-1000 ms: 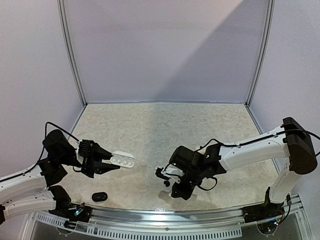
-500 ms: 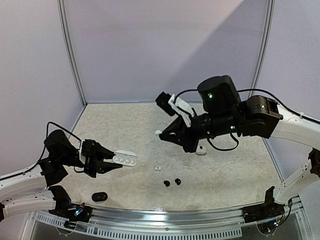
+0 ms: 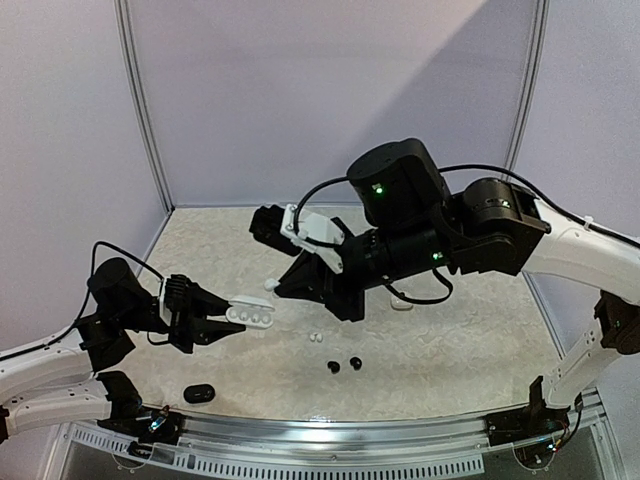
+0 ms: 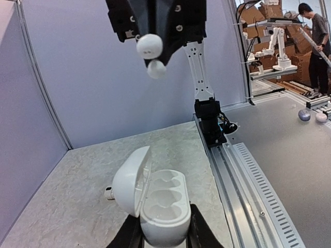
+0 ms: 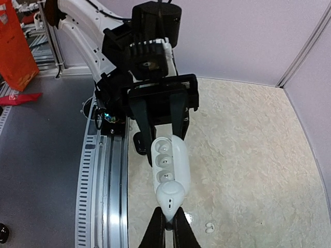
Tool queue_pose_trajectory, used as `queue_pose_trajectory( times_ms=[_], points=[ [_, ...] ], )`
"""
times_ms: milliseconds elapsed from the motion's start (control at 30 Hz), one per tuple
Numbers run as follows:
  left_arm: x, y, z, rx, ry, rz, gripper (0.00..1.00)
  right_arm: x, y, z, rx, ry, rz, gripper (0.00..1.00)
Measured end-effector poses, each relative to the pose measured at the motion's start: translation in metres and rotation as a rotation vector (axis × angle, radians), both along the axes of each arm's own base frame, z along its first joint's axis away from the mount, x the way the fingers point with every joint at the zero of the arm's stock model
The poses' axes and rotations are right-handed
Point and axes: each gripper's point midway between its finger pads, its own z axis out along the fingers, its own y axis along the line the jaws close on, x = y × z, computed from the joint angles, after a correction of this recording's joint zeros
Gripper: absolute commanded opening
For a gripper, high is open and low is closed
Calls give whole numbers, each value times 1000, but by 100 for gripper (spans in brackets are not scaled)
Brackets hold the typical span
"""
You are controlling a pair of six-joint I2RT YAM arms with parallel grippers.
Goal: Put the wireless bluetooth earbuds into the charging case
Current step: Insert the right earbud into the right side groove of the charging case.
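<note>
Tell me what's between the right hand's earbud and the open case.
Nothing. In the left wrist view only open air separates the white earbud in the right hand from the open charging case.

The left hand point(image 3: 222, 320), held low, points right, clamped on the case point(image 3: 250, 317). The right arm point(image 3: 560, 240) arches high and leftward, the right hand point(image 3: 277, 287) pinching a bud point(image 3: 269, 285).
</note>
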Motion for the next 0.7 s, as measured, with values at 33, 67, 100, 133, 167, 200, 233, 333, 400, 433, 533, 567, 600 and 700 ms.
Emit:
queue_pose_trajectory(
  times_ms=[33,67,100,133,167,200,233,333,400,433,533,567,600,700],
  points=[
    [0,0,0,0,2,1,0,-3,2,-2,-15,-18,7,0],
    [0,0,0,-1,2,2,0,-5,4,-4,-36,-48,13,0],
    [0,0,0,-1,5,3,0,-7,6,-5,-50,-68,18,0],
    [1,0,0,-1,7,5,0,-9,8,-6,-65,-90,25,0],
    [1,0,0,-1,10,7,0,-10,10,-9,-83,-111,28,0],
    [1,0,0,-1,14,9,0,-10,12,-12,-101,-128,32,0],
    [2,0,0,-1,17,11,0,-9,15,-16,-125,-147,32,0],
    [2,0,0,-2,21,11,0,-6,18,-27,-164,-174,34,0],
    [2,0,0,-1,22,11,0,-3,18,-38,-207,-194,35,0],
    [2,0,0,-1,22,11,0,-2,19,-42,-225,-202,36,0],
    [2,0,-1,2,26,11,0,2,21,-48,-259,-231,38,0],
    [2,0,-1,3,27,11,0,4,23,-48,-269,-246,38,0],
    [2,0,-1,4,27,10,0,4,24,-48,-273,-257,42,0],
    [2,0,-1,4,27,11,0,5,25,-49,-286,-283,52,0]
  ],
)
